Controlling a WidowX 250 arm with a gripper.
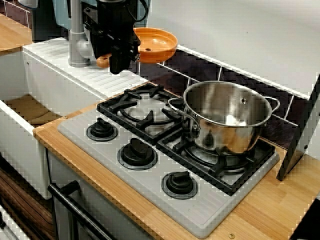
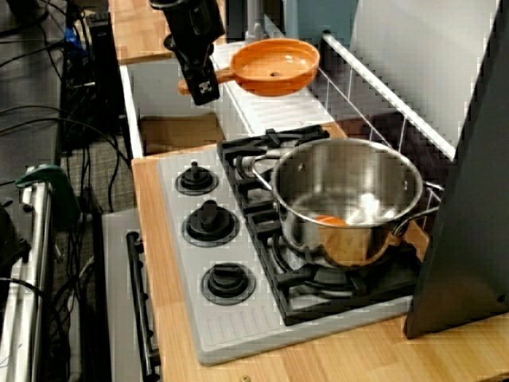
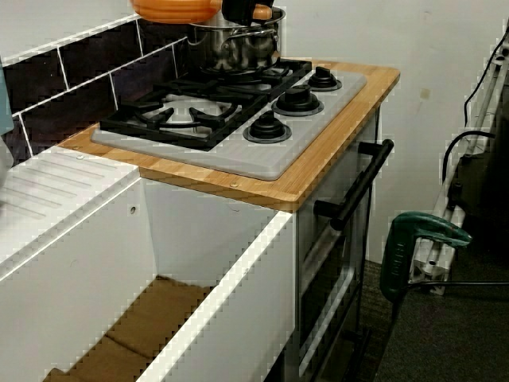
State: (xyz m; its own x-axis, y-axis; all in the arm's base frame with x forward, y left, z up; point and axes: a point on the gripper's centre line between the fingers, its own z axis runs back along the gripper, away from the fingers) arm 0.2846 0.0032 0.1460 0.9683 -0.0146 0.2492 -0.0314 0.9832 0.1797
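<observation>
Our gripper (image 2: 203, 83) pinches the handle of the orange pan (image 2: 274, 67), fingers pointing straight down from above; we judge the pan lifted and held level, set on nothing yet; it hangs over the hob's empty burner; the steel pot (image 1: 225, 117) stands apart on a burner.
</observation>
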